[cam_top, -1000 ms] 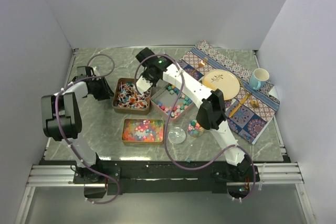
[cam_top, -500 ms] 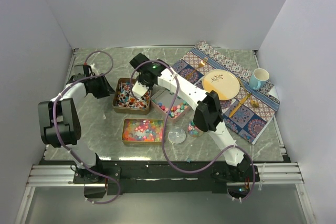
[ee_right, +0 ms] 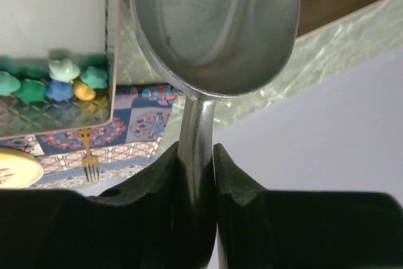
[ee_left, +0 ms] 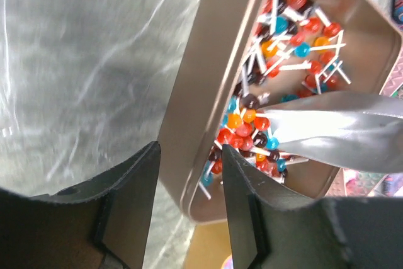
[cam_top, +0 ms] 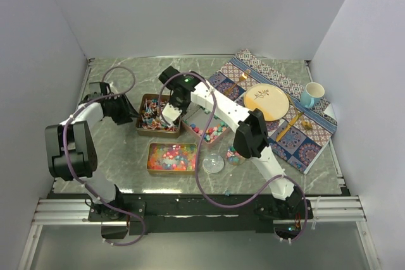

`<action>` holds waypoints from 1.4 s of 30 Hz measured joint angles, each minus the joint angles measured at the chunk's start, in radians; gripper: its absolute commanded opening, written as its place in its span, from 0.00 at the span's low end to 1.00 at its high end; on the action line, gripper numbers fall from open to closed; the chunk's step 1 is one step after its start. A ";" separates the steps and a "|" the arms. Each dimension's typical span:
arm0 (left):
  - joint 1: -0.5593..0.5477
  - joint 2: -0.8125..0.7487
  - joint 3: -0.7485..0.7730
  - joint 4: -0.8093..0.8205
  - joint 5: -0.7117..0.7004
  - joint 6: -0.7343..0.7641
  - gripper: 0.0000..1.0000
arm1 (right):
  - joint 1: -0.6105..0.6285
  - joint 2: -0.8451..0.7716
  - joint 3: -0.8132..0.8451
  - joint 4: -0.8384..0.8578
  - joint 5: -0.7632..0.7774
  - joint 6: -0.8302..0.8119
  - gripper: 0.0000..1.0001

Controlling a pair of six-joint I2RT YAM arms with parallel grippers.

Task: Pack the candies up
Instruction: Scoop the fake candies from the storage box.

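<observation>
**While the scoop is hanging over the stick sweets, the left jaws are straddling the tin's wall**

As the right gripper (ee_right: 196,155) is pinching the handle of a metal scoop (ee_right: 217,23), its fingers are pressing tight on either side of the stem. The scoop's bowl, reaching out past the fingertips, is showing only bare metal inside. Seen from above, this gripper is hanging over a copper tin (cam_top: 158,134) and pointing the scoop down into it.

The stick sweets (ee_left: 296,36) are lying in that tin, right under the scoop. They are forming a loose heap of red, orange, blue and dark heads on white sticks.

The left gripper (ee_left: 189,155) is sitting at the tin's side, opposite the right gripper. Its jaws are standing apart with the tin's wall running between them, though whether the pads are touching the metal cannot be told. The sweets are lying just ahead of its fingers, and the scoop's tip is coming in over them from this gripper's right.

Pastel pieces (cam_top: 209,129) are sitting in a second tin (cam_top: 192,116) just beside the right gripper, under its arm. Tiny glossy beads (cam_top: 172,157) are filling a third tin (cam_top: 149,156) nearer the arm bases than either gripper.
</observation>
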 measured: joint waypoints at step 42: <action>0.030 -0.023 -0.172 0.093 0.223 -0.253 0.44 | 0.074 0.141 -0.007 0.034 0.111 0.740 0.00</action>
